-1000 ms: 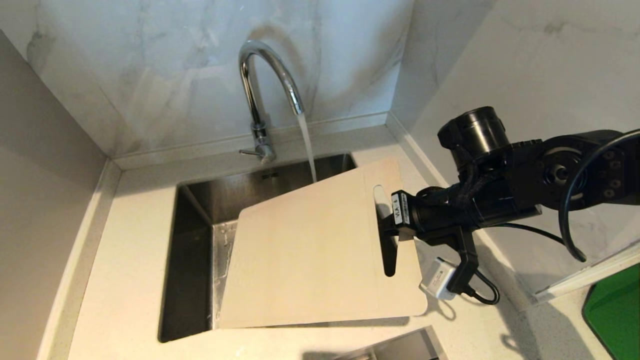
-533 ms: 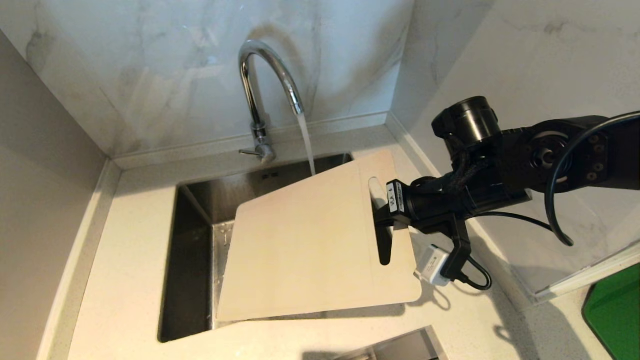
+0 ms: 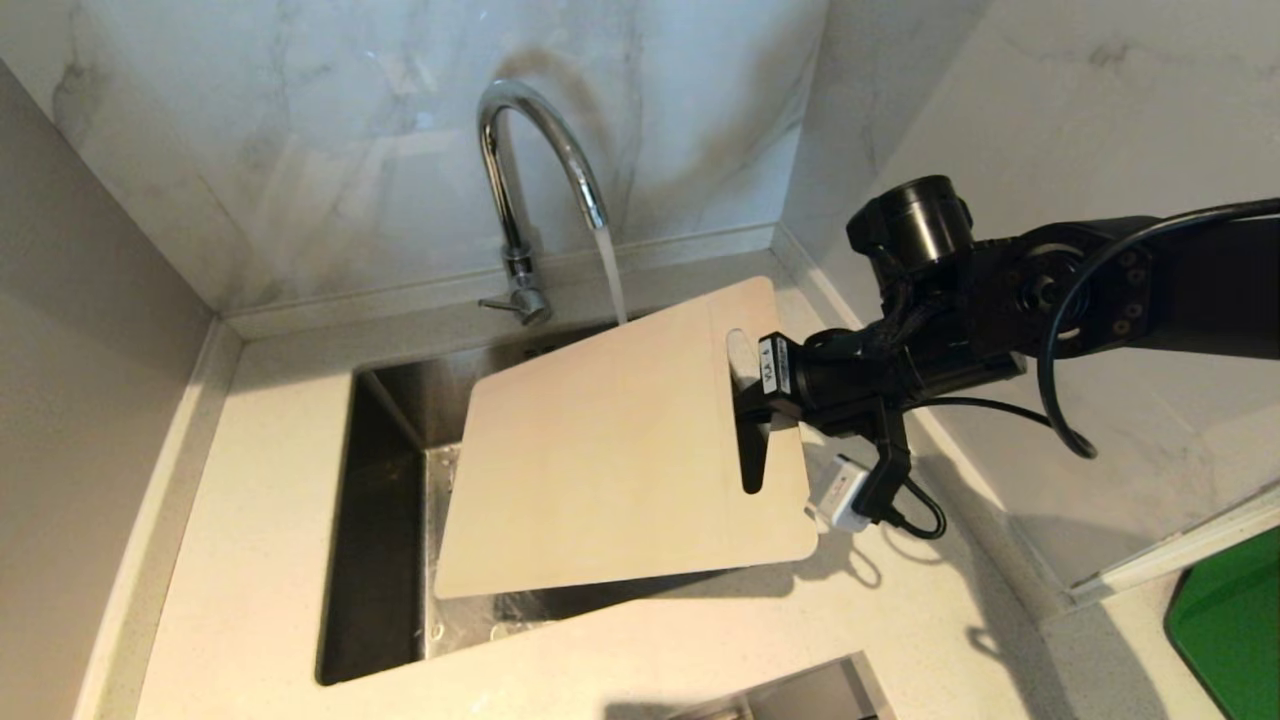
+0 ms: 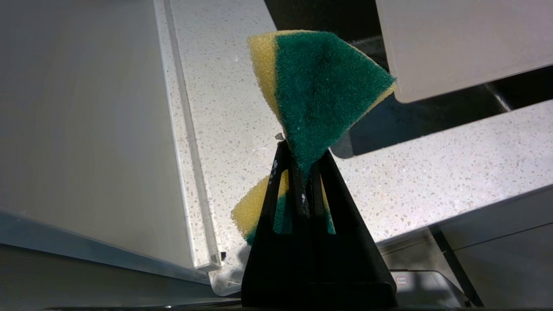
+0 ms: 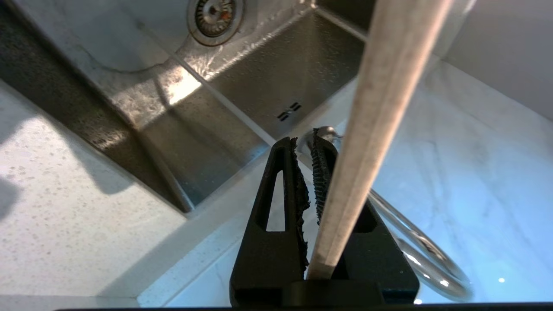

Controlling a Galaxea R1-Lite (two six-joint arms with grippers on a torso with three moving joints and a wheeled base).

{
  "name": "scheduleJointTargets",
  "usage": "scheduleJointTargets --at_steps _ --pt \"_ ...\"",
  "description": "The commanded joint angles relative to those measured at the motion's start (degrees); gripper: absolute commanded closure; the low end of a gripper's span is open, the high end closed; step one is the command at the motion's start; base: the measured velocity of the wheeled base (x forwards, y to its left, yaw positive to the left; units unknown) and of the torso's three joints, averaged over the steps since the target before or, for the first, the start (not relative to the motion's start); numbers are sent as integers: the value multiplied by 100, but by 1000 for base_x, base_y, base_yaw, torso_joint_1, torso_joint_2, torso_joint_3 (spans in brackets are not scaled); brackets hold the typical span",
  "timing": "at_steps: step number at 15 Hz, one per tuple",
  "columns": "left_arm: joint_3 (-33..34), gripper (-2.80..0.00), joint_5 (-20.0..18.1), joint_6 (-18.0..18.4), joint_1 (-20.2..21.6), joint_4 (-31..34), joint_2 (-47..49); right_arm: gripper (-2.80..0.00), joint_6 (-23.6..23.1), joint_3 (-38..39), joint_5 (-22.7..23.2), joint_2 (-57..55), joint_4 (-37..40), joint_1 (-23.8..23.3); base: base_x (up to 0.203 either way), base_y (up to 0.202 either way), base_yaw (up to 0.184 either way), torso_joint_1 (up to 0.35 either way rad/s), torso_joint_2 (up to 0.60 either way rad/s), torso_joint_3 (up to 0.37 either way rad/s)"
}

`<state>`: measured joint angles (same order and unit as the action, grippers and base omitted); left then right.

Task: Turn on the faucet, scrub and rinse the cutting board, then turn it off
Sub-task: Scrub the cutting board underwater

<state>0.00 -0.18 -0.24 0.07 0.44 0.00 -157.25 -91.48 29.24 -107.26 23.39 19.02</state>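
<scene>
Water runs from the chrome faucet (image 3: 520,180) into the steel sink (image 3: 385,470). I hold the cream cutting board (image 3: 610,450) tilted over the sink, its far edge at the stream. My right gripper (image 3: 755,420) is shut on the board's handle end, one finger crossing the slot. The right wrist view shows the board (image 5: 380,108) edge-on at the right gripper (image 5: 304,142), with the faucet (image 5: 414,242) behind. My left gripper (image 4: 300,151) is outside the head view. It is shut on a green and yellow sponge (image 4: 319,86), high over the counter, with a board corner (image 4: 458,43) ahead.
Marble walls close in behind and to the right of the sink. A bright green flat object (image 3: 1230,630) lies at the lower right. The sink drain (image 5: 214,13) is below the board. The speckled countertop (image 3: 250,500) surrounds the sink.
My right arm has carried the cutting board back toward the wall, so its far edge now reaches the water stream. More of the sink's front shows below the board.
</scene>
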Motion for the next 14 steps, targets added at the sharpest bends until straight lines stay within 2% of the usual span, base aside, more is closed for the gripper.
scheduleJointTargets --at_steps 1,14 --pt "18 0 1 -11 1 0 -18 0 -89 -169 20 -157 7 -3 0 0 0 0 0 0" --pt "18 0 1 -2 1 0 -16 0 -89 -809 117 -631 -10 -3 0 0 0 0 0 0"
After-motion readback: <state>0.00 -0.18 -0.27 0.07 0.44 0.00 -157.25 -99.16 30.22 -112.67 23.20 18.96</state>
